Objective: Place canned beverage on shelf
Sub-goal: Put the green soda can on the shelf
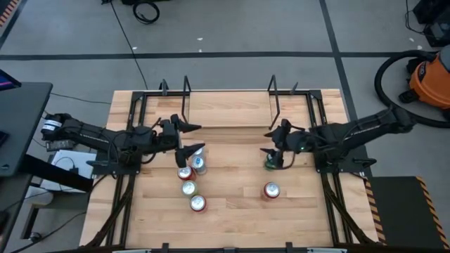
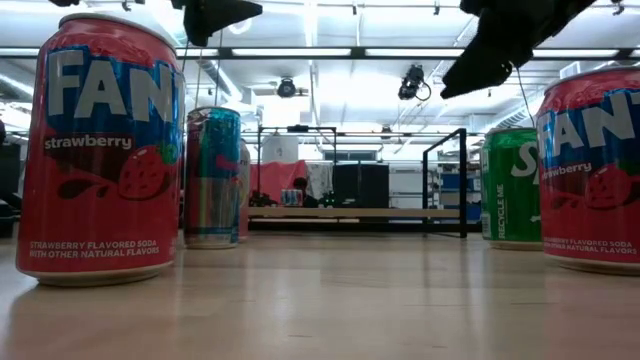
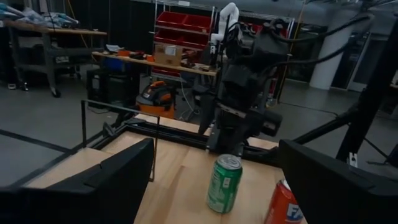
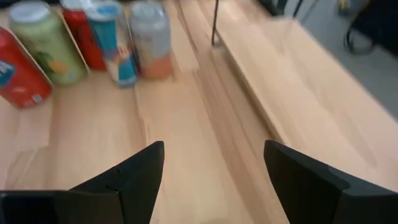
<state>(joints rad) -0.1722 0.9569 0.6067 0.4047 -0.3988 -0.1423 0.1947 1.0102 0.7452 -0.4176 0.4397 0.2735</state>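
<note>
The shelf [image 1: 228, 110] is a light-wood plank at the table's far middle, with black rod uprights [image 1: 186, 91] at its ends. It also shows in the right wrist view [image 4: 298, 81]. A green can [image 1: 272, 162] stands upright right of centre, and a red can [image 1: 271, 190] stands nearer. Several cans [image 1: 190, 179] stand in a cluster left of centre. My left gripper [image 1: 197, 137] is open and empty, just beyond that cluster. My right gripper [image 1: 266, 142] is open and empty, raised just beyond the green can [image 3: 224, 183].
Black frame rails [image 1: 133, 140] run along the table's left and right sides. In the low view a red strawberry soda can [image 2: 100, 150] stands close at the left and another [image 2: 590, 165] at the right. Bare wood lies between the two grippers [image 1: 232, 151].
</note>
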